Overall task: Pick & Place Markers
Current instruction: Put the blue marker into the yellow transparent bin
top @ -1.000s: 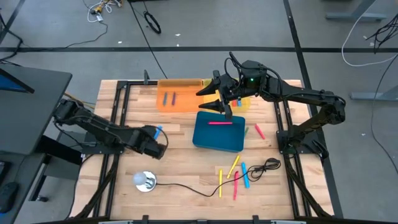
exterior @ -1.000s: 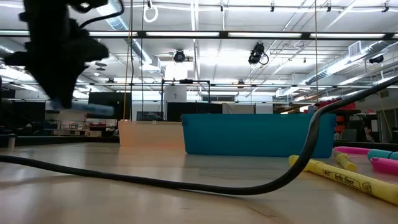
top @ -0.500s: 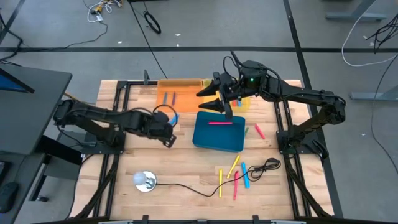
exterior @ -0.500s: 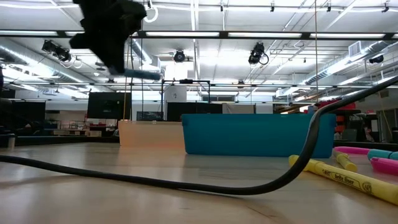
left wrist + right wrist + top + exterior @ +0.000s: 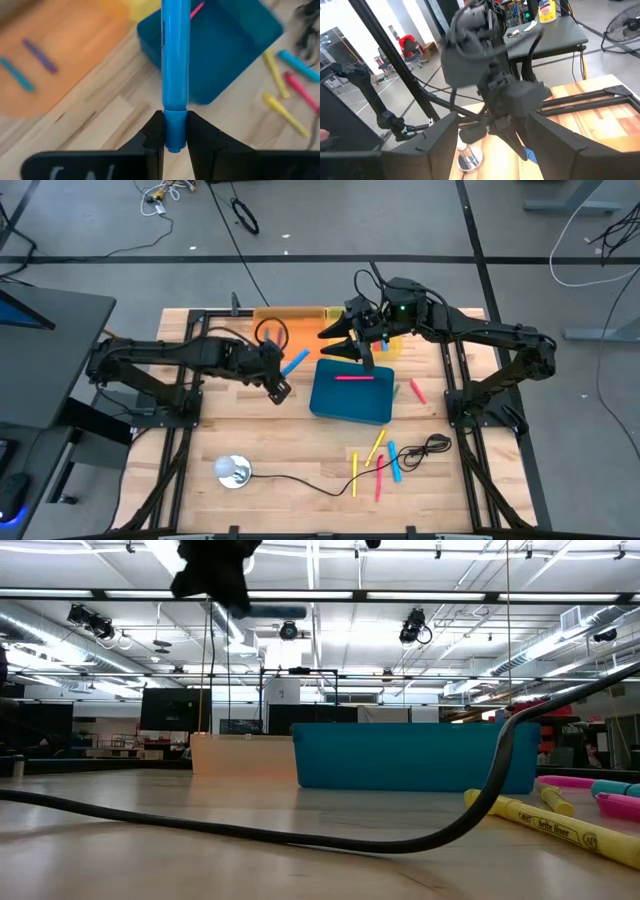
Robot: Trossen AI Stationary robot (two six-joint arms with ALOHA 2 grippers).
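A blue marker [image 5: 175, 60] is held in my left gripper [image 5: 175, 122], which hangs above the table just left of the teal bin [image 5: 375, 408]; the low view shows gripper [image 5: 215, 575] and marker [image 5: 270, 611] high up. One pink marker [image 5: 353, 377] lies in the bin. My right gripper [image 5: 336, 341] hovers open over the bin's far edge with nothing between its fingers. Several loose markers [image 5: 378, 460] lie on the table near the front right. My left gripper pinches the blue marker's cap end [image 5: 175, 134] between its two fingers. The fingers slant down from the table's left and lie across the marker, which sticks out ahead of them toward the teal bin. The marker is lifted clear of the table.
An orange tray [image 5: 300, 330] at the far side holds a blue and a purple marker [image 5: 40, 56]. A yellow container [image 5: 392, 346] sits behind my right gripper. A black cable [image 5: 320, 485] runs from a silver disc [image 5: 232, 471] to the front right. A pink marker [image 5: 415, 391] lies right of the bin.
My left gripper has risen and swung toward the table's right and far side, toward the teal bin, rolling its wrist as it went. The blue marker has gone up with it, well clear of the table, and now points toward the bin.
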